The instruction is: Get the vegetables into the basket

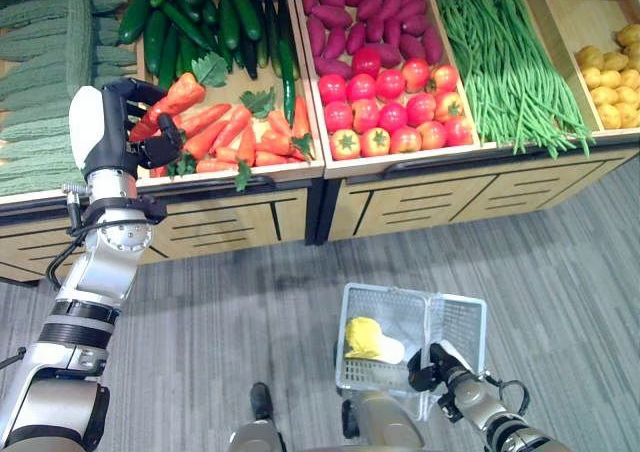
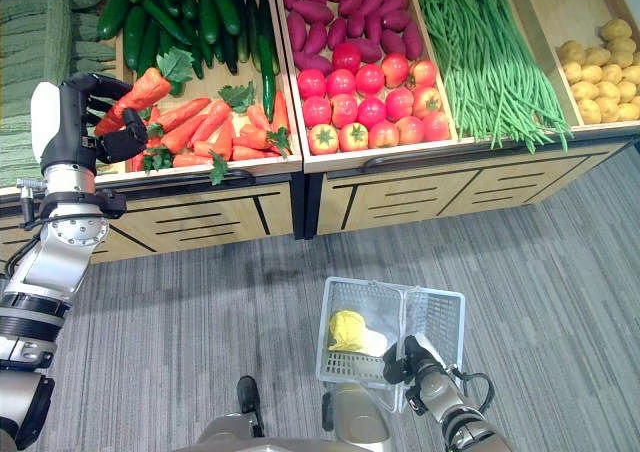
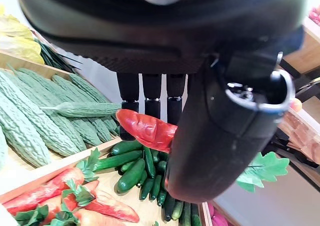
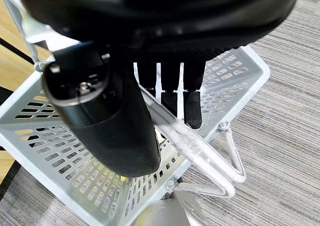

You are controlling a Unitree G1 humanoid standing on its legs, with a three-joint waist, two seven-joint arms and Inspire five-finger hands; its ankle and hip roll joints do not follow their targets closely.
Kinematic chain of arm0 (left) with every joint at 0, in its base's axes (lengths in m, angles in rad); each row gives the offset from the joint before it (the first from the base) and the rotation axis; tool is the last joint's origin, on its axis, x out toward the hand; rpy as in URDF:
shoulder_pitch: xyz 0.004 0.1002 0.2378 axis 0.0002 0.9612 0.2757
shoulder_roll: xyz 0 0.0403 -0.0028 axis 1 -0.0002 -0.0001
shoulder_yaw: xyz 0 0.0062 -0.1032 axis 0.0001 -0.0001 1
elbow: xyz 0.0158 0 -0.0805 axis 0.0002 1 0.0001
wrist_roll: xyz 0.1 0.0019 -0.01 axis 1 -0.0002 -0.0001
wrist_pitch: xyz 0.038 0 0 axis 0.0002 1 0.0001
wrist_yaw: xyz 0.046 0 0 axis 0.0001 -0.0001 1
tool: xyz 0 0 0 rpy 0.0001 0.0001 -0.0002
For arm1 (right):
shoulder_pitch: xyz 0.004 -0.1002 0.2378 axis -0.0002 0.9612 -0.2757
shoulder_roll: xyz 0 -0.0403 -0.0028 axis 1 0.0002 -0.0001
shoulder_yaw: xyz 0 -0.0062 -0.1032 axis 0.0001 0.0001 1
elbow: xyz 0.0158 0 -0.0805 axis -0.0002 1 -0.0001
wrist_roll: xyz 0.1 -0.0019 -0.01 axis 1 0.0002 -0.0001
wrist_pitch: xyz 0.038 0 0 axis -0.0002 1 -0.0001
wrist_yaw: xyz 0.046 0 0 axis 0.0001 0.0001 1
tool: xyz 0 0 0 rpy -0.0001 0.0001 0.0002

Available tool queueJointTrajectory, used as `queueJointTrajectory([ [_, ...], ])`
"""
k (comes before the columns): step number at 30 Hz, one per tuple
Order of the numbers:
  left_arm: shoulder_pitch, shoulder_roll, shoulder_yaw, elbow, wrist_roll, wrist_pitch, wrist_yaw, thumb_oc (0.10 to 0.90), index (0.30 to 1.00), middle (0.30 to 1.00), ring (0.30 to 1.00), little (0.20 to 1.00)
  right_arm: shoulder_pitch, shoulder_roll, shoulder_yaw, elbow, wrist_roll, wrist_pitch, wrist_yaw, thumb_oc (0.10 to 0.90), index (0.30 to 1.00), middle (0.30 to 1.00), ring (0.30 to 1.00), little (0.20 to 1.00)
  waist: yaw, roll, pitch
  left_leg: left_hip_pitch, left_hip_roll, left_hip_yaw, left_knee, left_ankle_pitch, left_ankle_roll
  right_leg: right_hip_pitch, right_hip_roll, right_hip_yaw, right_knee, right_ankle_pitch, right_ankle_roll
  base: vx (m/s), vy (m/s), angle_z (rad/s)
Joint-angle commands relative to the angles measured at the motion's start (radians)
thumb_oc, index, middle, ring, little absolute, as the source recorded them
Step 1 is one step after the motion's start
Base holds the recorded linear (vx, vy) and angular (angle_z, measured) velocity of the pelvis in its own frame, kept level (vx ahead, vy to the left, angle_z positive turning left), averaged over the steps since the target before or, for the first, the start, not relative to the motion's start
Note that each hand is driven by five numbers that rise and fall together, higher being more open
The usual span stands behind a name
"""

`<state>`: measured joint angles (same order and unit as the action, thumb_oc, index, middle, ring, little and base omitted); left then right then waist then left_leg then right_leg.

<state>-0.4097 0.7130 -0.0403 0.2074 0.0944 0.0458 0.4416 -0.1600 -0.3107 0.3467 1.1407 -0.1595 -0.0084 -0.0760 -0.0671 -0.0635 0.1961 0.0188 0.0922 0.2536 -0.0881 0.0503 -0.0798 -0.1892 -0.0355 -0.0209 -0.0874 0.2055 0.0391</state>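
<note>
Grocery shop: wooden veg bins [image 1: 400, 167], basket [image 1: 460, 317].

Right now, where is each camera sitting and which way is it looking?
Left eye view: on the head, looking down at the vegetable stand and floor; left hand grips a carrot.
Right eye view: beside it, same scene; right hand holds the basket.
Left wrist view: looks along the left hand at the carrot, cucumbers beyond.
Right wrist view: looks along the right hand at the basket handle.
Shared: both wrist views show what the eye views see from above.
</note>
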Motion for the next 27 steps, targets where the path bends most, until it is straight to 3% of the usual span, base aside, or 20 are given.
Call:
queueJointTrajectory([
  [1, -0.011, 0.025, 0.067, -0.091, 0.001, -0.098, 0.016, 0.400, 0.300, 0.300, 0.300, 0.300, 0.130, -0.040, 0.028, 0.071, -0.054, 0.044, 0.016, 0.400, 0.300, 0.300, 0.300, 0.300, -0.012, -0.001, -0.134, -0.090, 0.029, -0.082, 0.004, 0.034, -0.027, 0.061, -0.106, -0.011, 0.006, -0.088, 0.130, -0.01, 0.017, 0.04],
  [16, 0.343, -0.187, 0.154, -0.400, -0.131, -0.160, -0.152, 0.400, 0.300, 0.300, 0.300, 0.300, 0.132, -0.021, -0.058, 0.084, -0.045, 0.058, 0.018, 0.400, 0.300, 0.300, 0.300, 0.300, 0.018, 0.002, -0.193, -0.008, -0.018, -0.108, 0.011, -0.009, 0.009, 0.157, -0.151, -0.038, 0.018, -0.108, 0.142, -0.01, 0.030, 0.09],
  [27, 0.431, -0.202, 0.120, -0.494, -0.164, -0.151, -0.210, 0.400, 0.300, 0.300, 0.300, 0.300, 0.151, -0.005, -0.075, 0.091, -0.040, 0.060, 0.009, 0.400, 0.300, 0.300, 0.300, 0.300, 0.031, -0.017, -0.197, 0.012, -0.041, -0.126, 0.008, -0.024, 0.031, 0.181, -0.173, -0.053, 0.040, -0.116, 0.154, -0.02, 0.038, 0.03],
])
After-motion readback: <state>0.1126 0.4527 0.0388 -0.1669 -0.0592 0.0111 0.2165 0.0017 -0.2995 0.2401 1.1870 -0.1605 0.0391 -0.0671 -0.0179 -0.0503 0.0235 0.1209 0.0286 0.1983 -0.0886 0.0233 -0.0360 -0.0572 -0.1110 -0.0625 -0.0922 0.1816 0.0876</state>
